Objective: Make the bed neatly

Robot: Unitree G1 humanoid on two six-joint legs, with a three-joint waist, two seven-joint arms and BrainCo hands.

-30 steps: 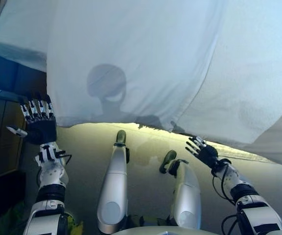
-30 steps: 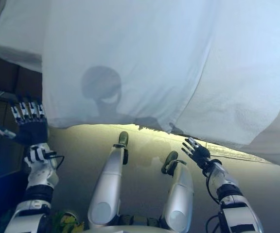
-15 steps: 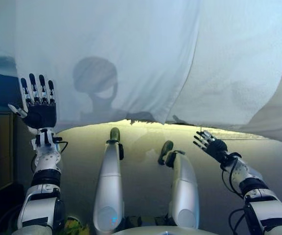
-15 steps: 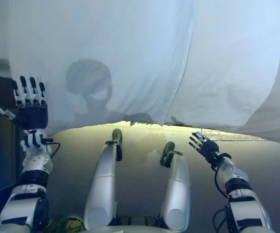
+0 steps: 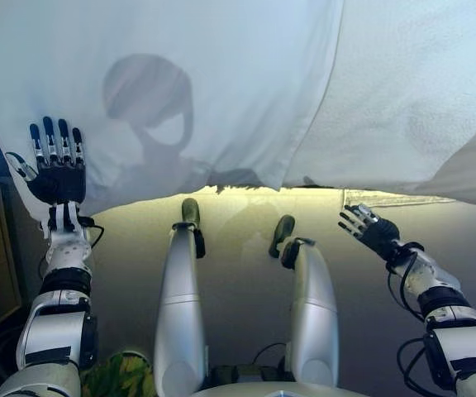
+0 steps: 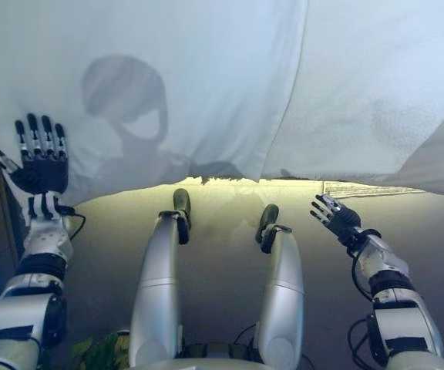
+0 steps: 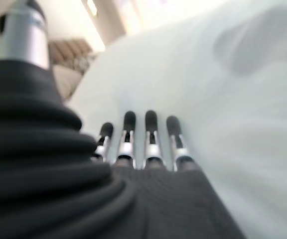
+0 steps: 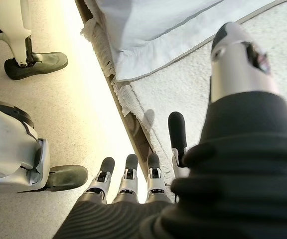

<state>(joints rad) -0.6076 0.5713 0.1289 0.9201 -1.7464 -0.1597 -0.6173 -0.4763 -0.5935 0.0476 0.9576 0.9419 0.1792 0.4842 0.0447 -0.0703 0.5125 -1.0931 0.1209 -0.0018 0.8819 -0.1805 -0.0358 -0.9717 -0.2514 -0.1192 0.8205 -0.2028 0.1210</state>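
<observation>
Both hands are spread and hold nothing. Left hand (image 5: pixel 56 169) is raised at the near left edge of the bed, fingers straight and fanned, its palm toward the head camera; its fingertips overlap the hanging edge of the white sheet (image 5: pixel 213 91), and its wrist view shows the fingers laid out straight over pale cloth, though actual contact cannot be told. Right hand (image 5: pixel 373 230) sits lower on the right, fingers apart, just below the overhanging edge of the textured white blanket (image 5: pixel 403 99) and not gripping it. In the right wrist view its fingers point at the fringed border of that blanket beside the floor (image 8: pixel 59 99).

The bedding lies across the far part of the scene: the smooth sheet over the left and centre, the blanket lapping beside it on the right, both draping over the near side with a wavy, uneven hem.

Risks from here: with flat fingers, a push may bunch the sheet rather than smooth it. The right hand, so near the fringe, could snag it and drag the blanket askew. Since the two layers overlap, tugging one may shift the other and leave the hem crooked.
</observation>
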